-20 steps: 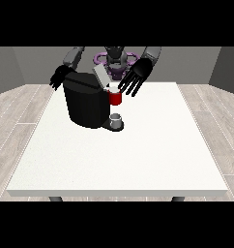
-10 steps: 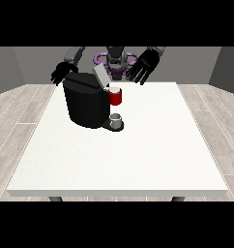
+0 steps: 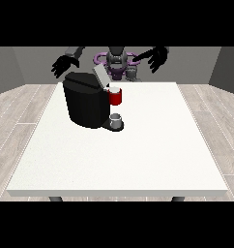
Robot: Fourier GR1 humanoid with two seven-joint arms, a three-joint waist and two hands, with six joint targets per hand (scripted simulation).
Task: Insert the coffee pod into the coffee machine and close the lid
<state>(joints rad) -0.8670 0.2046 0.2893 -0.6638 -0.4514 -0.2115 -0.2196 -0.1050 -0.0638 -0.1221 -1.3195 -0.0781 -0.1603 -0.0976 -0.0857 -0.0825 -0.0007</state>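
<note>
- Front view: the coffee machine [image 3: 87, 104] stands upper left of the table [image 3: 138, 155], its lid [image 3: 99, 75] raised; the coffee pod is visible in the red holder.
- Both hands, at the view's left [image 3: 64, 64] and right [image 3: 156, 57], hang released, holding nothing.
- Risk: a sweeping hand could shove the machine sideways instead of closing the lid.
</note>
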